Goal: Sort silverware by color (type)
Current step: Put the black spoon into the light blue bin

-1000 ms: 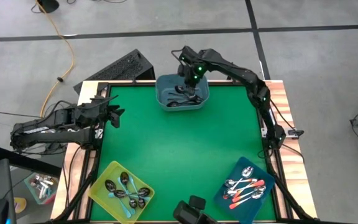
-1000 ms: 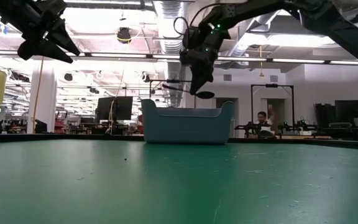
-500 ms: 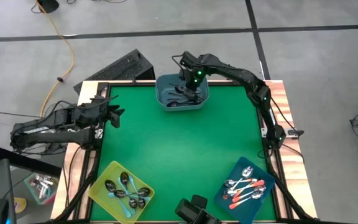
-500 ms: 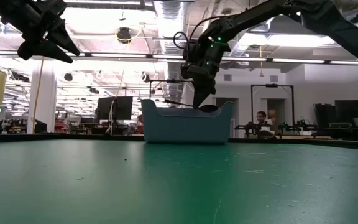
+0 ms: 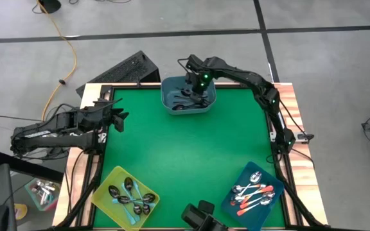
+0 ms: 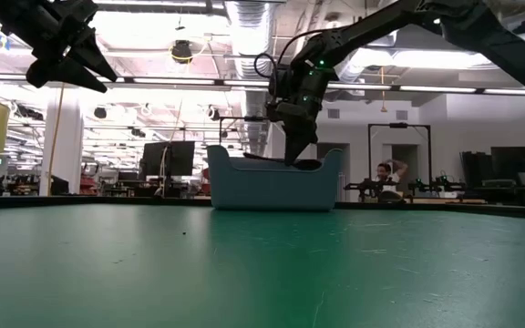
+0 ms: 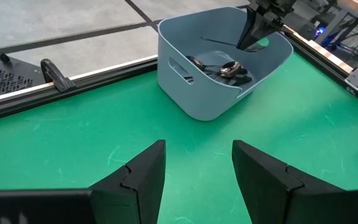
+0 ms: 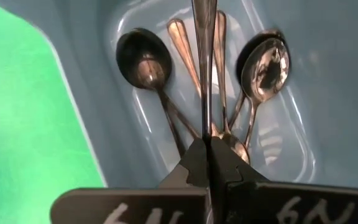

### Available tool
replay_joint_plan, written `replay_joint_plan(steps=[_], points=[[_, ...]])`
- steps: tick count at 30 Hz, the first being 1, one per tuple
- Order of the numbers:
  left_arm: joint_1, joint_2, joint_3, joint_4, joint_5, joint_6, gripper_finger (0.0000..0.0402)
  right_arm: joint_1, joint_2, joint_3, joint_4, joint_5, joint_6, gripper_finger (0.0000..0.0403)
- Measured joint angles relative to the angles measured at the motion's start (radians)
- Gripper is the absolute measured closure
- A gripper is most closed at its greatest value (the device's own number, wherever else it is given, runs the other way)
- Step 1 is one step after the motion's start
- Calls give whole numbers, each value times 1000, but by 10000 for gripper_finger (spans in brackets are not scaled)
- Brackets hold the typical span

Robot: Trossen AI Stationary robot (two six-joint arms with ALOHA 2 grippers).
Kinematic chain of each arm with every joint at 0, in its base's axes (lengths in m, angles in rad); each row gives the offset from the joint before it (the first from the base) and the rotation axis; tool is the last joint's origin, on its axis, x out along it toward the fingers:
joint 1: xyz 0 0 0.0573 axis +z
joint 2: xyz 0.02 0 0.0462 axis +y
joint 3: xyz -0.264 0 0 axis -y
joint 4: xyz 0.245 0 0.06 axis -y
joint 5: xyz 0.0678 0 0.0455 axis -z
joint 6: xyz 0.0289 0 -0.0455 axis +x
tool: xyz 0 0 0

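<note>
Silverware with dark plain-metal handles and glossy oval bowls (image 8: 146, 57) lies heaped in the grey-blue plastic bin (image 5: 188, 102) at the far edge of the green counter (image 5: 185, 154). Far to its left, the left tool (image 5: 117, 115) hovers with fingers spread and empty. The right tool (image 5: 195, 91), much nearer, hangs inside the bin, clenched on one slim dark-handled spoon (image 8: 204, 62) whose long axis runs straight ahead from the fingertips.
</note>
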Motion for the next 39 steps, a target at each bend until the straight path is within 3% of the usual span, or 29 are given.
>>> replay_joint_plan(steps=[19, 30, 39], points=[[0, 0, 0, 0, 0, -1, 232, -5, 7, -1, 24, -2, 2, 397], [0, 0, 0, 0, -8, 2, 232, -5, 7, -144, 107, -4, 6, 397], [0, 0, 0, 0, -24, 7, 232, -3, 7, -162, 159, -8, 31, 397]])
